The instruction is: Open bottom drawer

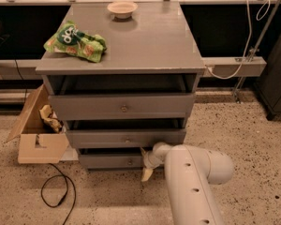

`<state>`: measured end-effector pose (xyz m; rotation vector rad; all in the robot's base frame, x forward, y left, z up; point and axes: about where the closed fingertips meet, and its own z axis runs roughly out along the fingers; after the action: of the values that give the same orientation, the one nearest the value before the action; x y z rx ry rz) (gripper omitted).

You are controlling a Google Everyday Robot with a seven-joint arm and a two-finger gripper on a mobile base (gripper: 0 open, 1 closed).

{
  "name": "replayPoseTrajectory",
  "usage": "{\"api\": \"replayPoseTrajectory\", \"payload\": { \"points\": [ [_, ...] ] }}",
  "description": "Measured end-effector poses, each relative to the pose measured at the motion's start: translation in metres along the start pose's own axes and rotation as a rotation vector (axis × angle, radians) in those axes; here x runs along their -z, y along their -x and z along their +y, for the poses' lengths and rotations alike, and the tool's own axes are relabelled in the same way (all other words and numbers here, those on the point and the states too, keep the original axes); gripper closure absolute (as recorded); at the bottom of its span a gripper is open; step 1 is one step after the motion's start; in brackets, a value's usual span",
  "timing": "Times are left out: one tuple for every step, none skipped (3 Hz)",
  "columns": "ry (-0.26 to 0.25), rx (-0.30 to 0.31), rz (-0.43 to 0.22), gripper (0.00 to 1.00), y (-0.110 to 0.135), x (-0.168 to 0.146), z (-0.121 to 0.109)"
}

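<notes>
We find the bottom drawer [107, 161] low in the middle of the frame, the narrowest of three grey fronts in the cabinet [131, 46], sitting just above the speckled floor [253, 139]. Its small round knob [129, 161] is at the centre of the panel. The gripper [147, 165] is at the right end of that front, just right of the knob and close against the panel's edge. The thick white arm [192, 182] runs back from it toward the lower right of the frame. The gripper is open and does not have hold of the panel. A dark gap shows above the drawer front, so we judge it to be barely out, if at all. It looks like stiff painted wood, rigid and not fragile, so we expect it to slide straight out rather than flex. We cannot judge what it holds or how heavy it is. The knob is the natural hold but small and likely slick. Hooking the panel's right edge would also work, though an off-centre pull may skew the drawer in its runners. The mid-sized drawer [98, 138] and tallest drawer [93, 108] above it stand partly out, crowding the space overhead. A cardboard box [37, 146] sits at the lower left beside the cabinet.
</notes>
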<state>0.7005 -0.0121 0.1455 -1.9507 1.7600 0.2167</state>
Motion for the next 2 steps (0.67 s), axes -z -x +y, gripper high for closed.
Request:
{"api": "replayPoseTrajectory", "payload": {
  "points": [
    [-0.003,0.003,0.003,0.19,0.004,-0.005,-0.003],
    [-0.054,-0.004,0.035,0.42,-0.001,0.016,-0.013]
  ]
}}
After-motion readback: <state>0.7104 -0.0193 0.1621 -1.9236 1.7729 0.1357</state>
